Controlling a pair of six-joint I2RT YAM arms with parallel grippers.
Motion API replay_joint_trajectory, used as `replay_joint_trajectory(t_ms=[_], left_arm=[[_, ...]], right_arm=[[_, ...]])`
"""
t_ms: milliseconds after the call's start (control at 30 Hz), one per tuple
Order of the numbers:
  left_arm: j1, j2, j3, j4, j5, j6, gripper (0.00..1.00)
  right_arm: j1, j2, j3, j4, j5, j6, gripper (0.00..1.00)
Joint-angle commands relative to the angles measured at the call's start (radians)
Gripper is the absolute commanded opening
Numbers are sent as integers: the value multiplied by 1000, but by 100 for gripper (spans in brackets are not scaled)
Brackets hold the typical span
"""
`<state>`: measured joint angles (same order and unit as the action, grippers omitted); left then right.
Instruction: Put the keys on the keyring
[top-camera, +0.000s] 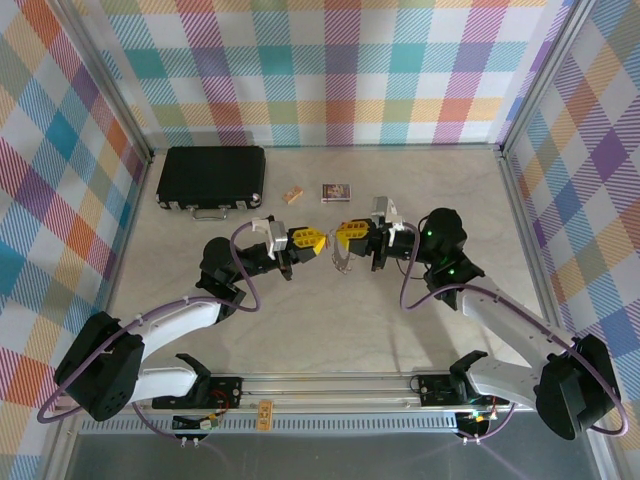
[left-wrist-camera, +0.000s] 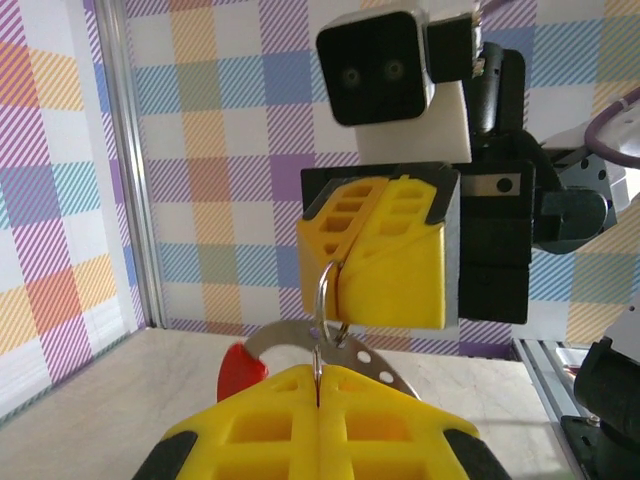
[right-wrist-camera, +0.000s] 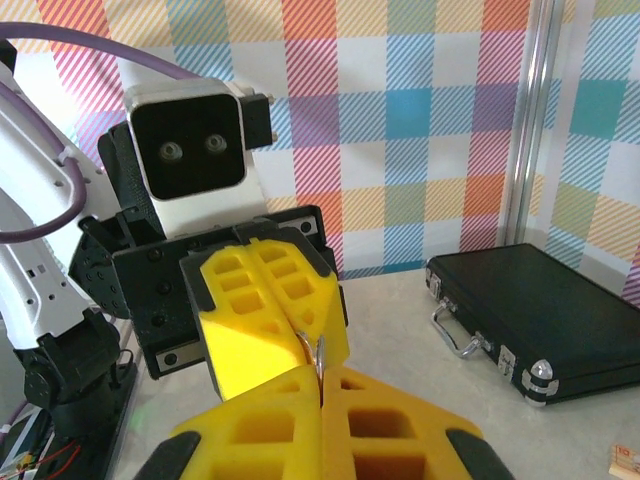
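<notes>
Left end effector (top-camera: 320, 243): clenched. In its own wrist view the yellow fingertips press flat together on a thin sliver of grey metal (left-wrist-camera: 317, 358) rising from their seam. A hard pinch suits stock this thin, which would slip from a looser hold.
Right end effector (top-camera: 338, 239): clenched too, nose to nose with the left one. A thin grey wire loop (left-wrist-camera: 321, 290) sticks out of its tips toward its partner.
Why face to face: each arm seems to hold one part, so the tips meet in mid-air above the counter (top-camera: 330, 330). There both wrist cameras look straight at the joint.
Keyring: the thin wire loop in the right fingertips; the curved grey metal band (left-wrist-camera: 378, 366) arcs just under it and over the left fingertips. It sits between the two end effectors, clear of the counter.
Red piece (left-wrist-camera: 243, 368): at the far end of that band. From this angle a key's red head cannot be ruled out.
Keys: cannot be picked out with confidence.
Step in hand: judged to be the threading itself, with loop and band touching or nearly so.
Risk: a small misalignment could let the wire skate off the band.
Set aside: a black hard case with metal latches (top-camera: 211, 176), a small tan block (top-camera: 291, 195) and a small printed card (top-camera: 336, 190) lie well apart at the back, out of the arms' way.
</notes>
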<state>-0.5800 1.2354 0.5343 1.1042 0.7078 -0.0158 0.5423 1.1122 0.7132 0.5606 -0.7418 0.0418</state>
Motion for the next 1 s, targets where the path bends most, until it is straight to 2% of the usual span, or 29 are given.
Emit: replay_joint_trajectory(t_ms=[0,967], left_arm=[[11,-1,27,60,28,-19,0],[11,17,37,53,39,-29,0]], right_arm=[[-5,3,29,37,-25,1,0],[-4,23,39,29,-64,16,0]])
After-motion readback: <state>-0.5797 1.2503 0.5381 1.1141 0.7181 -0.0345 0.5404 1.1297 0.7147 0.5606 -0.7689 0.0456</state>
